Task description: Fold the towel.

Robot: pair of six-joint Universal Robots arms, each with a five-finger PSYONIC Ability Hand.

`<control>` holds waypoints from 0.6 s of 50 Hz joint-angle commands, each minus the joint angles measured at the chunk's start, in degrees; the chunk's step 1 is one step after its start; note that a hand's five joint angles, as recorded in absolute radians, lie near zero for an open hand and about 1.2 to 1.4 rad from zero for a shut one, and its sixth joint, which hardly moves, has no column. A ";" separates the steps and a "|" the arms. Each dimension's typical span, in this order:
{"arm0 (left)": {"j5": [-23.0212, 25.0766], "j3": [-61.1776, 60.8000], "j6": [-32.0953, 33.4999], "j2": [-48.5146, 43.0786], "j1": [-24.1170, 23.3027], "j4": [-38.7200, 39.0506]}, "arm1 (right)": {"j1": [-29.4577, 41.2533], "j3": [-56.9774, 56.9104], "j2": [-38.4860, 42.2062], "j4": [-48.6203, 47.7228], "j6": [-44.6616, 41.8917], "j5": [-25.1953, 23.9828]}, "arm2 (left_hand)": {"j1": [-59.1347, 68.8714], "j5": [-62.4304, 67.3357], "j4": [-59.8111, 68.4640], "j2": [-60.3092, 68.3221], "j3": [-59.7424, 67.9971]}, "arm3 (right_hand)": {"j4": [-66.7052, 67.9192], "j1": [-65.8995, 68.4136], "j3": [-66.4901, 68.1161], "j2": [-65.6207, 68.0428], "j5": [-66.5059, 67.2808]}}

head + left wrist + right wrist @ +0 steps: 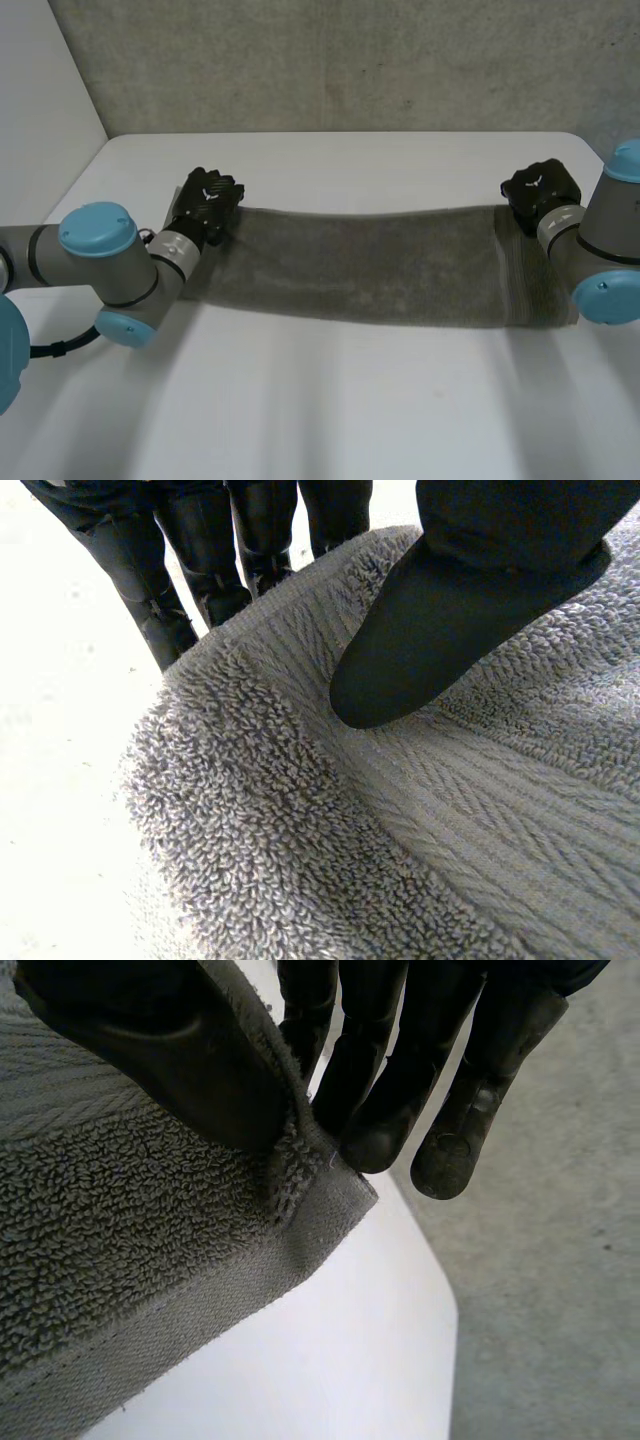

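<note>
Noted grey terry towel (370, 265) flat on white table (350, 420), long axis running hand to hand, each far corner pinched between thumb and fingers by left hand (207, 203) and right hand (540, 190) (neither nearer), free long edge lying robotward.

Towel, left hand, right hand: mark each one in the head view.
towel (370, 265): head view, middle of the grey cloth.
left hand (207, 203): head view, back of the hand, at the towel's far corner.
right hand (540, 190): head view, back of the hand, at the opposite far corner.
</note>
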 commanded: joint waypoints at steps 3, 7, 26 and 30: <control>-0.40 1.76 0.24 -0.82 0.02 3.74 | -0.06 -1.65 0.66 -2.63 1.29 0.23 | 11.13 10.79 10.45 10.48 10.47 | 3.09 3.18 2.53 2.90 1.81; -0.22 2.21 0.07 -0.91 0.02 3.74 | -0.06 -2.10 1.36 -2.02 1.38 0.76 | -14.07 -14.42 -14.76 -14.72 -14.73 | -46.13 -46.04 -46.69 -46.32 -47.41; -3.82 -8.78 -0.37 11.22 1.16 3.57 | -0.76 6.69 -15.42 -1.05 5.78 2.87 | -57.81 -58.15 -58.50 -58.46 -58.47 | -66.91 -66.82 -67.47 -67.10 -68.19; -4.88 -17.45 -1.51 19.10 1.78 3.39 | -0.76 14.49 -22.00 1.49 6.48 0.16 | -57.64 -57.99 -58.33 -58.29 -58.30 | -65.52 -65.43 -66.08 -65.71 -66.80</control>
